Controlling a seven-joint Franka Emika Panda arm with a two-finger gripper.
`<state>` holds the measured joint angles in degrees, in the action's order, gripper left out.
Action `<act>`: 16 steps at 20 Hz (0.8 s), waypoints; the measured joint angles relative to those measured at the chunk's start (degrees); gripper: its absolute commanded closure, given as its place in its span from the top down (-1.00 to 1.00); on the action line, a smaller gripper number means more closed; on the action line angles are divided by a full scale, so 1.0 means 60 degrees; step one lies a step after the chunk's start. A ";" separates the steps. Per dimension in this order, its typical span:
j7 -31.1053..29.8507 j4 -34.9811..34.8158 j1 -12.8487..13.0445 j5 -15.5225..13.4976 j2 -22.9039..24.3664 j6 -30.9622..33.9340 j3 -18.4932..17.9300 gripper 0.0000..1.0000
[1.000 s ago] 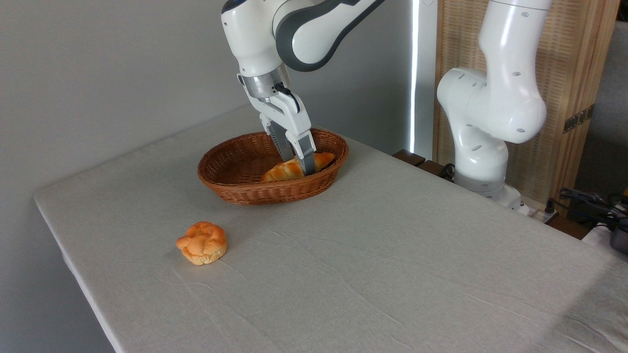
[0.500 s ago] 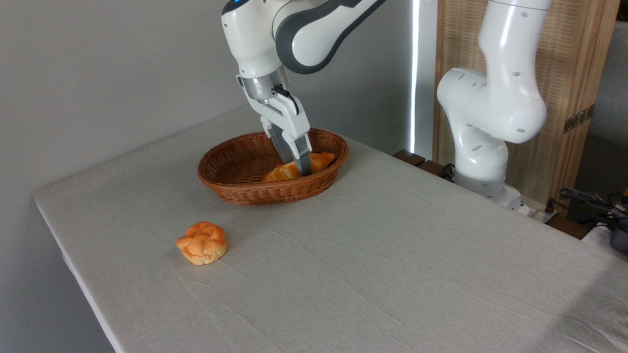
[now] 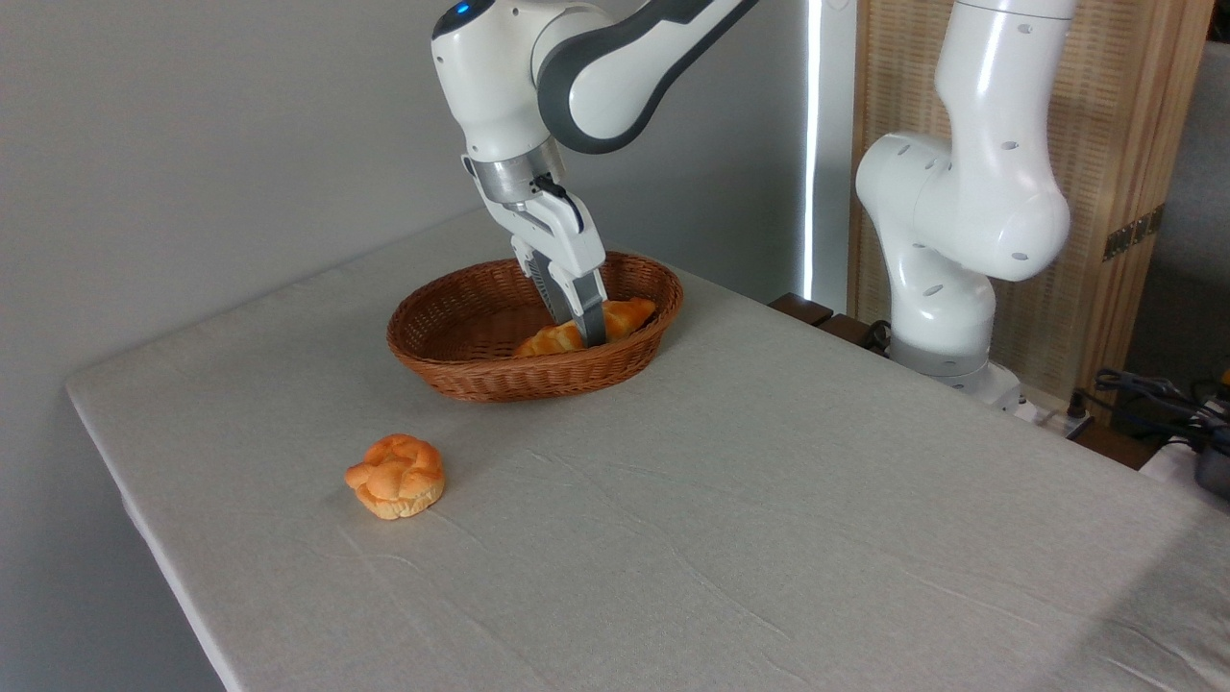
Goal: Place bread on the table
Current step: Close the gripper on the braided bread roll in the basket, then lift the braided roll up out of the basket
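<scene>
The bread (image 3: 629,313), a golden croissant, lies inside the brown wicker basket (image 3: 500,377) at the back of the table (image 3: 769,509), its right end resting against the basket wall. My gripper (image 3: 584,333) reaches down into the basket from above. Its fingers (image 3: 593,317) stand apart across the croissant's middle, closing on it. The croissant still rests in the basket.
A small round knotted orange bun (image 3: 396,476) sits on the cloth near the table's left edge, in front of the basket. The arm's white base (image 3: 947,288) stands past the table's back right edge, with cables (image 3: 1153,394) to its right.
The gripper's fingers have drawn closer together around the croissant, and the wrist has shifted slightly down. The croissant has stayed in the basket. The bun has not moved.
</scene>
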<state>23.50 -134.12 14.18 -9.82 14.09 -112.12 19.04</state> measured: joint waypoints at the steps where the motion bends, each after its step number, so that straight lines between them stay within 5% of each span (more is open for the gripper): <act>1: 0.0000 0.0000 0.0000 0.0000 -0.0007 -0.0008 0.0003 -0.56; 16: 0.0000 0.1186 -0.0028 0.0001 0.0003 0.0119 0.0008 -0.74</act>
<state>23.50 -127.00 14.01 -9.82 14.11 -111.41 19.09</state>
